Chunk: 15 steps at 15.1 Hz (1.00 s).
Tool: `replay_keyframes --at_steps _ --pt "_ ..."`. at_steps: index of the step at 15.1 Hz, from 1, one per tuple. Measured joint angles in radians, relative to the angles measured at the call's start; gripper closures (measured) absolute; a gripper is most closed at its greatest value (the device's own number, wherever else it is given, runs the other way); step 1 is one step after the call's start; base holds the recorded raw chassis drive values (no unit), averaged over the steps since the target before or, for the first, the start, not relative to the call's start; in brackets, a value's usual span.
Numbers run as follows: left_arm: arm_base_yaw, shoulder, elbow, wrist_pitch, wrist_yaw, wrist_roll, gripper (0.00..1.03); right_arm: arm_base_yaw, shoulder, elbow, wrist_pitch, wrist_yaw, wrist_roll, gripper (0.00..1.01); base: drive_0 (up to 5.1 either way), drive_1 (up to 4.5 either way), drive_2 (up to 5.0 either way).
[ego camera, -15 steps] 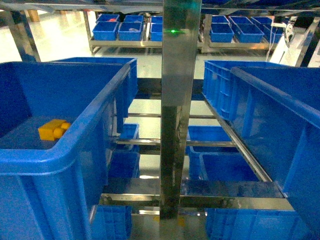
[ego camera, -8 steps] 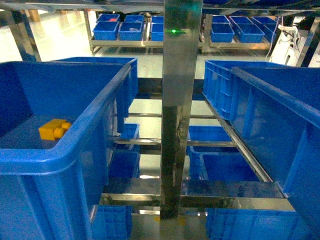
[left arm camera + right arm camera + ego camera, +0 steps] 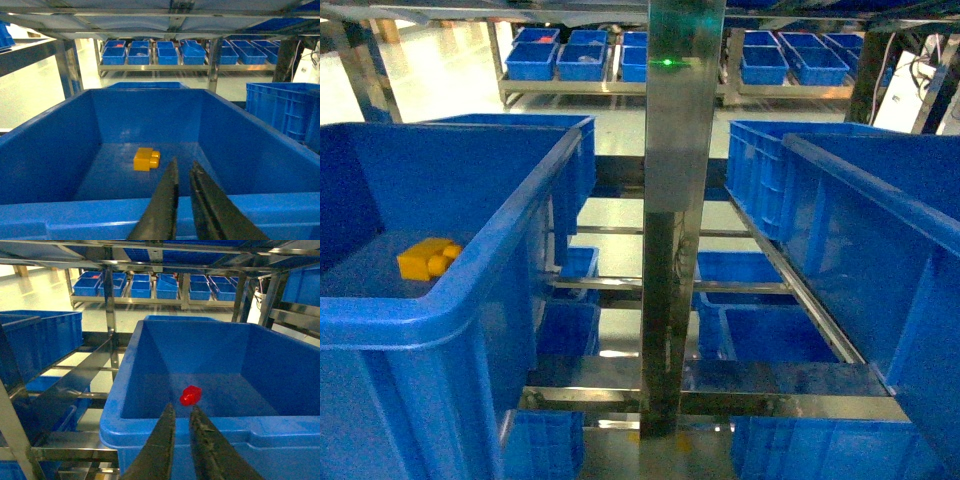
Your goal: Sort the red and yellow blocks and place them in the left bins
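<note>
Your left gripper (image 3: 182, 172) is nearly pressed together and holds nothing; the yellow block (image 3: 146, 159) lies just ahead in the blue bin (image 3: 150, 212). Your right gripper (image 3: 181, 415) is likewise nearly closed, the red block (image 3: 191, 395) ahead in another crate (image 3: 175, 432).

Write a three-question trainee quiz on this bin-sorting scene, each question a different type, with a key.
1. True or false: the yellow block lies on the floor of the blue bin in front of the left end effector.
2. Multiple choice: the block seen past the right end effector is A) green, B) red, C) white.
3. Fill in: in the head view, a steel post with a small ______ light stands between the bins.

Key: 1 true; 2 B, the red block; 3 green.
</note>
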Motion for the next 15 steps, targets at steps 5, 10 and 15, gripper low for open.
replay_keyframes --at_steps 5,10,15 --pt "0.000 -0.002 0.000 0.000 0.000 0.000 0.32 0.000 0.000 0.000 0.000 0.000 0.000 0.34 0.0 0.00 0.0" --pt "0.000 -0.002 0.000 0.000 0.000 0.000 0.05 0.000 0.000 0.000 0.000 0.000 0.001 0.03 0.0 0.00 0.0" --pt "0.000 -0.002 0.000 0.000 0.000 0.000 0.05 0.000 0.000 0.000 0.000 0.000 0.001 0.03 0.0 0.00 0.0"
